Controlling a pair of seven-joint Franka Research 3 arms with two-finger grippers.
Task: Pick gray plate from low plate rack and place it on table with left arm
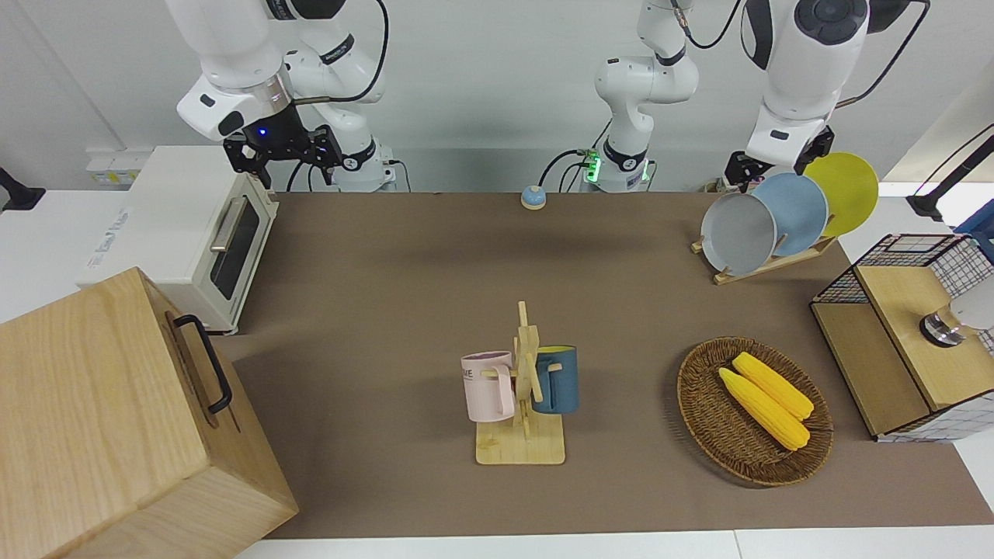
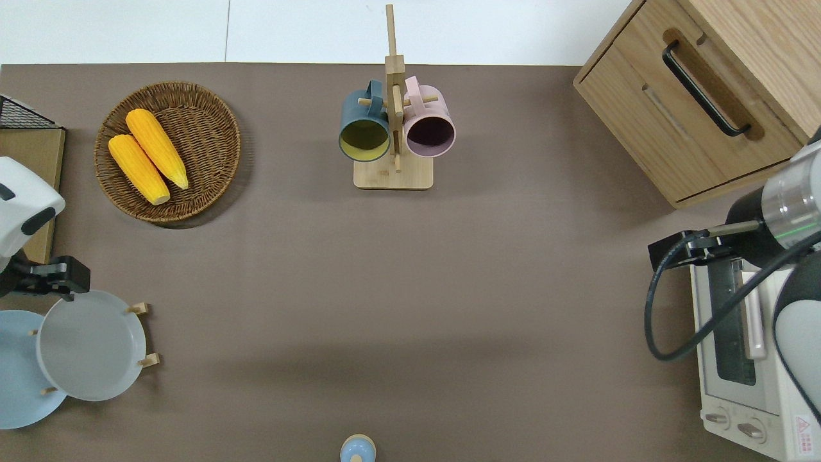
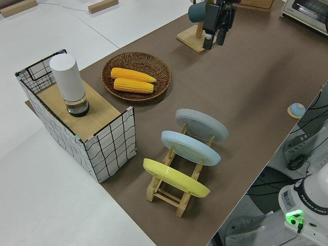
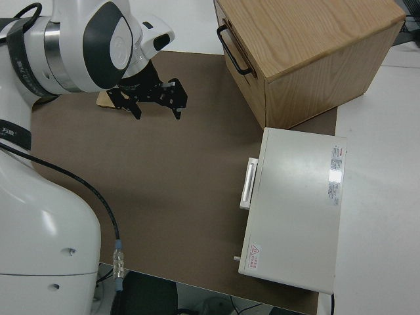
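1. the gray plate (image 2: 90, 345) stands slanted in the low plate rack (image 1: 765, 266), at the left arm's end of the table (image 2: 410, 276). it is the plate of the rack that is closest to the middle of the table.
2. in the same rack, just beside the gray plate, stands a light blue plate (image 1: 800, 212), and next to that one a yellow plate (image 1: 848, 190). the three plates lean the same way and overlap in the front view.
3. the left gripper (image 2: 61, 277) hangs in the air at the edge of the gray plate that is farther from the robots, as the overhead view shows. it does not hold the plate. its fingers are partly hidden by the wrist, but they are wide apart.
4. the right arm is parked. the right gripper (image 4: 156, 104) holds nothing, and its two fingers stand apart with a clear gap.
5. farther from the robots than the rack lies a wicker basket (image 2: 211, 102) with two corn cobs (image 2: 147, 156) in it.
6. near the middle of the table, well apart from the rack, is a wooden mug stand (image 2: 394, 173) with a dark blue mug (image 2: 363, 124) and a pink mug (image 2: 428, 123) on it.
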